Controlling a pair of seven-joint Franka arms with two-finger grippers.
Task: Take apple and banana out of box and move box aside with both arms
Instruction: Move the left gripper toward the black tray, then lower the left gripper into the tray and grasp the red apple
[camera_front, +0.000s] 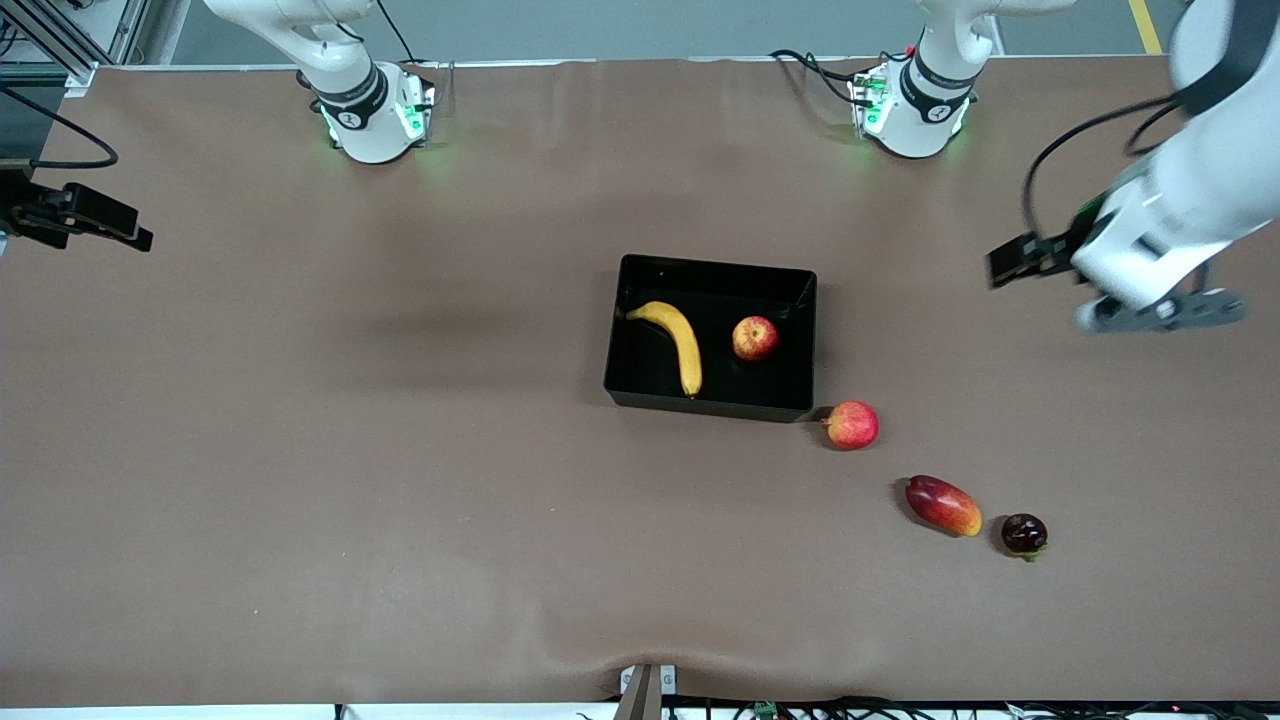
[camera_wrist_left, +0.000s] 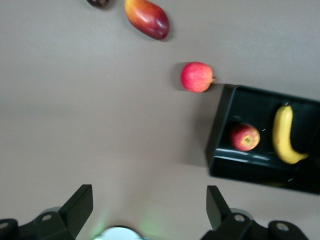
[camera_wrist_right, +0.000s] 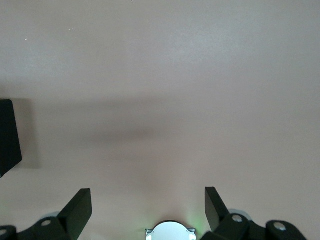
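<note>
Mango-like fruit (camera_front: 943, 505) and purple fruit (camera_front: 1024, 533) near box (camera_front: 712, 400)

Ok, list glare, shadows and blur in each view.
Front view: green base lights tint the table; the box shows faint reflections. Left wrist view: glare streaks on the box floor, soft shadow beside its wall. Right wrist view: a broad blurred shadow crosses bare tabletop.
</note>
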